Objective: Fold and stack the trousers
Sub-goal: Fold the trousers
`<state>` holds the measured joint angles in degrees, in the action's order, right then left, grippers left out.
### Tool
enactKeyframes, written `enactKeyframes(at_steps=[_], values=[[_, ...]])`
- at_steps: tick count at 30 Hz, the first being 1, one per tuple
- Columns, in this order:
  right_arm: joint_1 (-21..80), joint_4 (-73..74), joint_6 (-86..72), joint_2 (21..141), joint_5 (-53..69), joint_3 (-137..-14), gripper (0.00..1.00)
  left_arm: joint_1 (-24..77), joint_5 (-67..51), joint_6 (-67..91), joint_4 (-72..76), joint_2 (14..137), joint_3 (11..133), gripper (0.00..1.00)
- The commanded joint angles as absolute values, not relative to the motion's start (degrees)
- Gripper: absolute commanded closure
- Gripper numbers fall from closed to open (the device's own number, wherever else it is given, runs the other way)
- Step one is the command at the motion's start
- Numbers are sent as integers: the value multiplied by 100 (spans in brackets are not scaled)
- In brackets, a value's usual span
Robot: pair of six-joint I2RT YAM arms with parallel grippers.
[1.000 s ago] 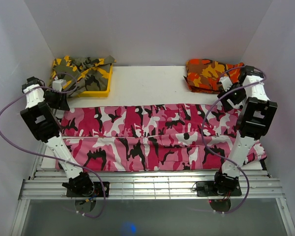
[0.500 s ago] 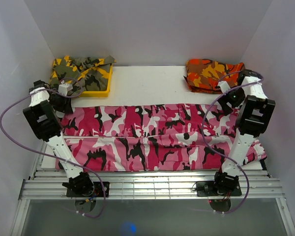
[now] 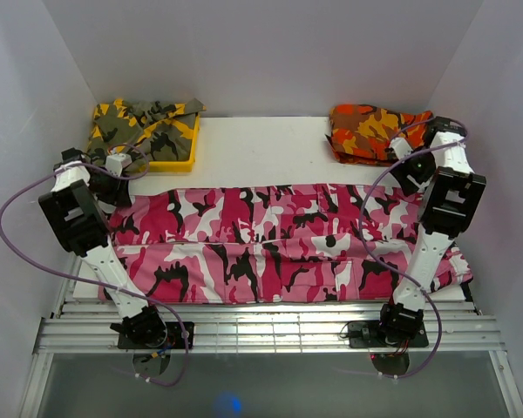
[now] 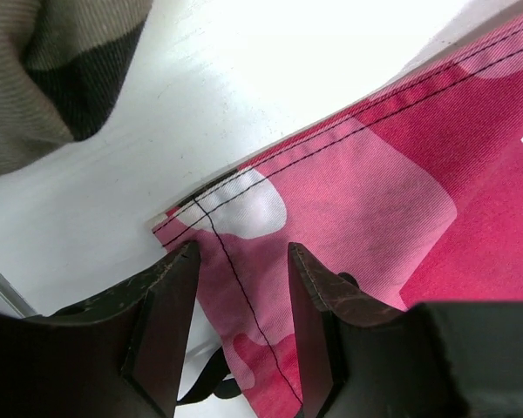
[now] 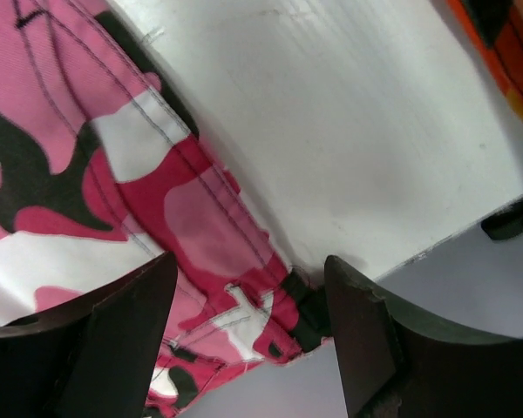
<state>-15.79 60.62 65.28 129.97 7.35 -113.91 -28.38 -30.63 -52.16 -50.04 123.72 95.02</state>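
Note:
The pink, white and black camouflage trousers (image 3: 279,239) lie flat across the table, not yet folded, legs to the left. My left gripper (image 3: 118,187) is open at the far left hem corner; in the left wrist view its fingers (image 4: 170,305) straddle the stitched hem (image 4: 244,235) of the trousers. My right gripper (image 3: 407,174) is open at the far right waistband corner; in the right wrist view the fingers (image 5: 366,331) stand either side of the waistband corner (image 5: 253,305), which is not pinched.
A yellow-olive camouflage garment (image 3: 144,131) lies on a yellow tray (image 3: 179,163) at back left. An orange-red camouflage garment (image 3: 370,131) sits at back right. White walls close in both sides. The trousers' waist end hangs over the table's right front edge (image 3: 458,274).
Both grippers have lowered and moved inward onto the far corners of the trousers. The trousers have not moved.

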Motion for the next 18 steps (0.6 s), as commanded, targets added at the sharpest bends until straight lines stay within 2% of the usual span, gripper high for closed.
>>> enactKeyframes(at_steps=[1,6,9,10,12,15,16,17,18], values=[[-1643,5950,7427,13253,536,-11435,26,-2813,-2962,-5080,-5203,12173,9299,44],[-1670,5889,7532,13500,422,-11207,28,-2813,-3006,-4984,-5159,11997,9272,44],[-1687,5889,7576,13605,466,-11066,42,-2821,-3058,-4940,-5159,11787,9272,45],[-1679,5897,7585,13605,483,-11013,50,-2839,-3102,-4939,-5159,11708,9290,45],[-1687,5906,7646,13571,527,-10960,57,-2856,-3181,-4992,-5159,11488,9351,45],[-1688,5906,7752,13413,571,-10837,72,-2892,-3391,-5298,-5552,11601,9964,46],[-1688,5906,7761,13343,580,-10828,86,-2892,-3436,-5448,-5763,11741,10237,46],[-1688,5915,7761,13307,580,-10819,92,-2883,-3463,-5615,-5983,12082,10787,47],[-1679,5924,7769,13281,615,-10819,92,-2883,-3498,-5738,-6307,12233,11045,47]])
